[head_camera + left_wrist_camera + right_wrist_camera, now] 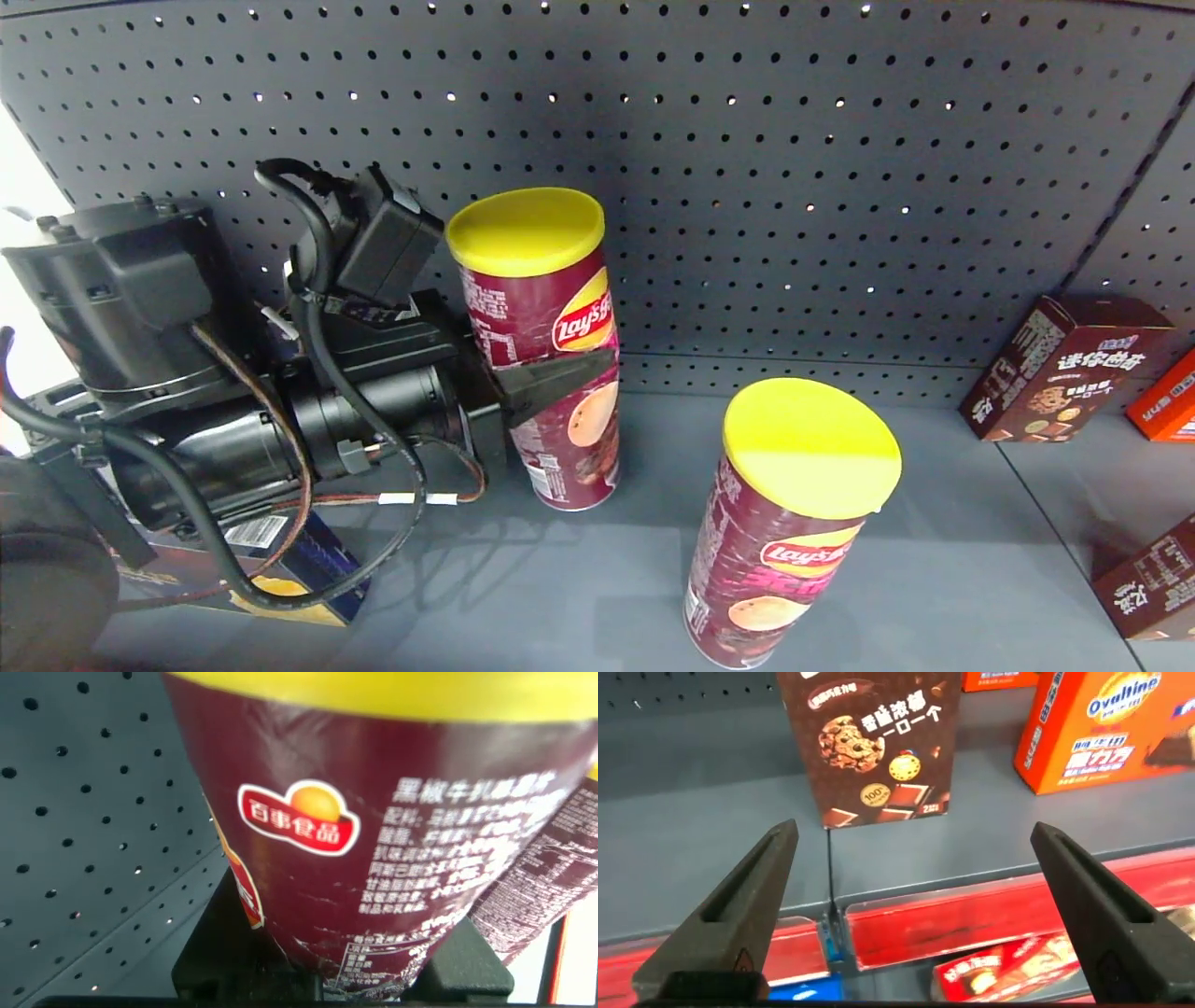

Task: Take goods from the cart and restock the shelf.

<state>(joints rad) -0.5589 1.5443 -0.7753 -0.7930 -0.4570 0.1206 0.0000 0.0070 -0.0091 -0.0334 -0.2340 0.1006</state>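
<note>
can stood upright on shelf, clamped between left gripper fingers. second can stood apart, beyond the fingertips. right gripper fingers spread wide, nothing between; brown box ahead of them.

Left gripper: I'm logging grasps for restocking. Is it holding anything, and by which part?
The left gripper holds the rear chip can, jaws clamped on the middle of its body, below the yellow lid.
</note>
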